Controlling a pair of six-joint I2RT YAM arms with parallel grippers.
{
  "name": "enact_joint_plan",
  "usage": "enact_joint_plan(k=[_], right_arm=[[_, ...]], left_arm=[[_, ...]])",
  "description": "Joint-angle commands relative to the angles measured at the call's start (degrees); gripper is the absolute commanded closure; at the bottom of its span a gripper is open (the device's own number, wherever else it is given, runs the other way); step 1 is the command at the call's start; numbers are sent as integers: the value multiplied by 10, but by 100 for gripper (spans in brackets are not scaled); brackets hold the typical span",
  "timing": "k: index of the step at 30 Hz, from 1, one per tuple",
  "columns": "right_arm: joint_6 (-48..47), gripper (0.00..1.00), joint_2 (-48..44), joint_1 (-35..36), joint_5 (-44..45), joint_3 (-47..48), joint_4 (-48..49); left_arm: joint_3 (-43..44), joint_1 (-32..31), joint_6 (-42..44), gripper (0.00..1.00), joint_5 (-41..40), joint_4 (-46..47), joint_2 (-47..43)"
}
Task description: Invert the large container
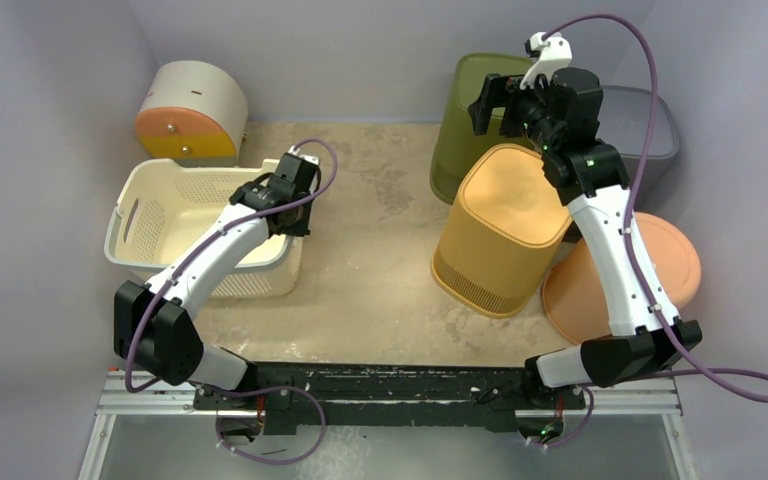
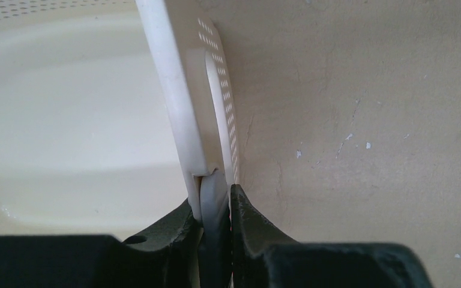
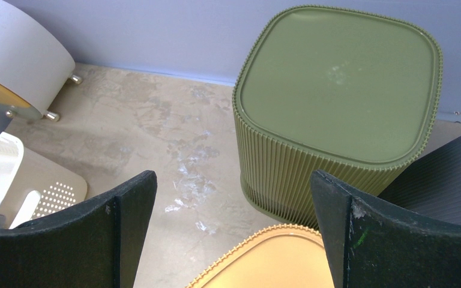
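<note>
The large cream perforated basket (image 1: 165,215) stands open side up at the left of the table. My left gripper (image 1: 282,222) is shut on the basket's right rim, at the handle. In the left wrist view the black fingers (image 2: 249,222) pinch the cream rim (image 2: 180,90), with the gripper (image 2: 216,201) centred on it. My right gripper (image 1: 490,100) is open and empty, held high over the back right, far from the basket. In the right wrist view the right gripper (image 3: 234,204) hangs above a green bin, and a corner of the basket (image 3: 0,168) shows at the left edge.
An orange ribbed bin (image 1: 505,225) (image 3: 276,264) and a green ribbed bin (image 1: 470,120) (image 3: 336,84) stand bottom up at the right. A dark grey bin (image 1: 650,125) and a round orange tub (image 1: 650,275) lie beside them. A white and orange drum (image 1: 190,110) sits back left.
</note>
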Motion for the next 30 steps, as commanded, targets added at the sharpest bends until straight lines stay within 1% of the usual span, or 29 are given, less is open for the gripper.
enact_joint_plan(k=[1, 2, 6, 9, 11, 14, 18, 20, 22, 25, 30], right_arm=[[8, 0, -24, -2, -2, 0, 16], [9, 0, -24, -2, -2, 0, 15], [8, 0, -25, -2, -2, -1, 15], [8, 0, -28, -2, 1, -5, 14], [8, 0, -30, -2, 8, -8, 16], [-2, 0, -30, -2, 25, -7, 14], [-4, 0, -23, -3, 41, 7, 7], [1, 0, -22, -3, 48, 9, 8], [5, 0, -26, -3, 59, 6, 10], [4, 0, -36, -3, 81, 4, 14], [-10, 0, -44, -4, 108, 15, 9]], left_arm=[[-12, 3, -21, 91, -18, 28, -18], [-14, 3, -24, 100, -25, 31, -17], [-10, 2, -29, 100, -37, 30, -8], [23, 2, -31, 100, -32, 5, -1], [69, 1, -40, 100, -22, -20, 2], [172, 0, -92, 100, 17, -40, 0], [269, -11, -179, 100, 87, -19, -3], [285, -20, -219, 100, 108, 22, -13], [273, -20, -269, 100, 132, 85, -31], [222, -20, -354, 100, 165, 196, -67], [115, -20, -491, 100, 188, 422, -107]])
